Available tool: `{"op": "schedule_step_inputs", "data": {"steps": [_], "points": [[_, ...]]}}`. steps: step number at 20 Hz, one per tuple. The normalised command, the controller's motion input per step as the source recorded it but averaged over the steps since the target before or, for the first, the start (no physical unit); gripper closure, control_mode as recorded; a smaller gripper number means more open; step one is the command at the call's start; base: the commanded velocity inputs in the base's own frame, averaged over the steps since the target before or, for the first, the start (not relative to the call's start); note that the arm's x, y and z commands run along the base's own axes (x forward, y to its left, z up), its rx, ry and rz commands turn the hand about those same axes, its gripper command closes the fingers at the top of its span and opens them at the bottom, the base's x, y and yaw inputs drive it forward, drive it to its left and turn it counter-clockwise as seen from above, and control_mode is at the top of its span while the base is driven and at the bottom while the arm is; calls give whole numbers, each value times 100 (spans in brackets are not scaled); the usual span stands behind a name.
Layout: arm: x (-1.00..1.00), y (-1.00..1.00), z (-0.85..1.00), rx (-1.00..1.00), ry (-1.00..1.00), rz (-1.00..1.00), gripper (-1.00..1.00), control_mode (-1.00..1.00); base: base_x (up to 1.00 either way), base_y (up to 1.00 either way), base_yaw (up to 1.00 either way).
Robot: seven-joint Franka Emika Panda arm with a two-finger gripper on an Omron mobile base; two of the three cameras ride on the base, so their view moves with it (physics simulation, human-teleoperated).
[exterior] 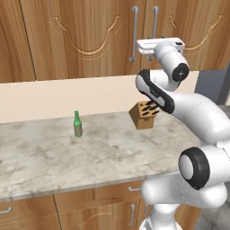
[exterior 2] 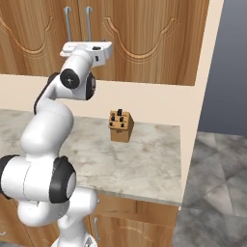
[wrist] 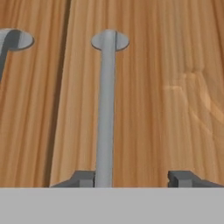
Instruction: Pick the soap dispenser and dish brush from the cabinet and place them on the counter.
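Observation:
The cabinet [exterior: 81, 36] is shut, both carved doors closed, so the soap dispenser and dish brush are hidden. My gripper [wrist: 133, 178] is pressed up to the right door, its jaws straddling that door's silver bar handle [wrist: 106, 109]. The handle lies close against the left fingertip [wrist: 83, 178], with a wide gap to the right one. From the base, my hand [exterior: 159, 45] covers the lower part of that handle [exterior: 154, 20]. Below lies the marbled counter [exterior: 112, 152].
A slim green bottle [exterior: 77, 124] stands on the counter to the left. A wooden knife block [exterior: 144, 114] sits by the wall under my arm. The left door's handle [wrist: 11, 41] is just beside. The counter ends at the right [exterior 2: 181, 164].

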Motion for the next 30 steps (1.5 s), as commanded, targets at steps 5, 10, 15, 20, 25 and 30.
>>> {"op": "schedule_step_inputs", "data": {"steps": [5,10,15,20,25,30], "points": [[8,33,-6,0,7,4,100,-100,0,0,0],[7,30,-9,0,2,5,100,-100,0,0,0],[18,8,-2,0,1,2,100,-100,0,0,0],[-2,-1,1,-1,7,0,100,-100,0,0,0],[-21,-1,10,-6,12,0,100,-100,0,0,0],[-32,-4,7,-5,8,0,100,-100,0,0,0]]}}
